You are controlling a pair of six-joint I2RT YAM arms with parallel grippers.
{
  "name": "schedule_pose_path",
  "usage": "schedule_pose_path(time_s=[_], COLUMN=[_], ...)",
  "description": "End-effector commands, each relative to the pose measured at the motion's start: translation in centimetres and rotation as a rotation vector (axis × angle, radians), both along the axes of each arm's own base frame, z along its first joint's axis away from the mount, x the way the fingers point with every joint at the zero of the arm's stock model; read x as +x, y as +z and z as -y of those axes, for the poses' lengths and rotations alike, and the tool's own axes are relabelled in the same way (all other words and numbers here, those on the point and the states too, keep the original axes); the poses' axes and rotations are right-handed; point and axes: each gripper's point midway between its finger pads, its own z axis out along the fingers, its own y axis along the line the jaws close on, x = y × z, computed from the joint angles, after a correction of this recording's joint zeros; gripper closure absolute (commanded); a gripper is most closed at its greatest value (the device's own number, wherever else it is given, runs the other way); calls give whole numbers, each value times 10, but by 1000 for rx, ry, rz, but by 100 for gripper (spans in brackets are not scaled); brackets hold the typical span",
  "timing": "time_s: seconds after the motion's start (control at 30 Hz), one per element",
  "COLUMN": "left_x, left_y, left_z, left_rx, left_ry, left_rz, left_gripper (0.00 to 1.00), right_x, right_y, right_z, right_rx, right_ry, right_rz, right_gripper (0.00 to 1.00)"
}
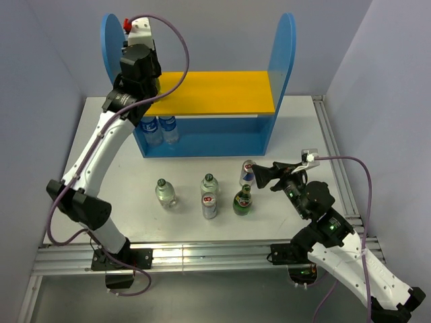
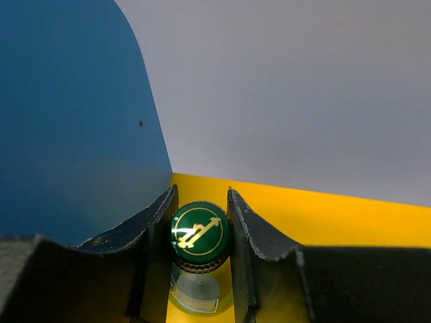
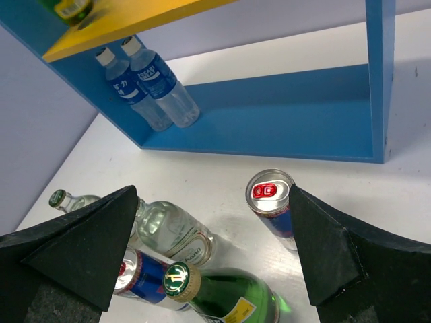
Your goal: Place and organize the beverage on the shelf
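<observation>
Left wrist view: my left fingers (image 2: 259, 235) are closed on the neck of a dark green bottle (image 2: 200, 233) over the yellow top board (image 2: 337, 215), at the nine o'clock end of the shelf (image 1: 286, 67), hard by the blue side panel (image 2: 67, 121). Glass: heavy, slick, breakable, so I judge the neck safest. My right fingers (image 3: 81, 249) gape empty above the white tabletop (image 3: 202, 182).

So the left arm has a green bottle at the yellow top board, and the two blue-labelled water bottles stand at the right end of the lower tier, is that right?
Not quite. The water bottles stand at the left end of the lower tier, not the right, as the top external view shows. The left gripper does hold the green bottle at the yellow top board.
</observation>
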Motion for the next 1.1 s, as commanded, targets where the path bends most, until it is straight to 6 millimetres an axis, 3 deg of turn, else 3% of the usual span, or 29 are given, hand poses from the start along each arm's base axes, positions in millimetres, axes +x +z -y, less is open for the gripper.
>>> schedule_pose_path(time_s=[0.0, 0.17, 0.43, 0.47, 0.53, 0.57, 0.67, 0.77, 0.93, 1.07], left_x=[-2, 13, 16, 16, 16, 17, 18, 19, 16, 3], left_y=[64, 52, 36, 32, 30, 30, 31, 29, 33, 47], left_z=[-16, -37, -56, -57, -57, -56, -58, -58, -59, -60], left_rx=[-87, -87, -90, -87, -95, -92, -96, -99, -108, -137], left_ry=[-1, 71, 109, 114, 115, 114, 127, 133, 129, 118], left_rz=[204, 188, 175, 168, 166, 164, 160, 156, 162, 171], left_gripper=[100, 100, 99, 95, 77, 59, 25, 8, 5, 1], right_x=[-1, 0, 2, 3, 3, 3, 3, 2, 3, 4], right_y=[7, 6, 3, 3, 2, 1, 1, 2, 1, 1], right_z=[-1, 0, -3, -4, -5, -5, -5, -3, -4, -5], right_rx=[24, 25, 20, 19, 19, 19, 19, 21, 19, 15], right_ry=[1, -2, 3, 1, 6, 4, 4, 1, 3, 4], right_rz=[24, 21, 12, 10, 10, 8, 8, 11, 8, 5], right_gripper=[0, 0, 0, 0, 0, 0, 0, 0, 0, 0])
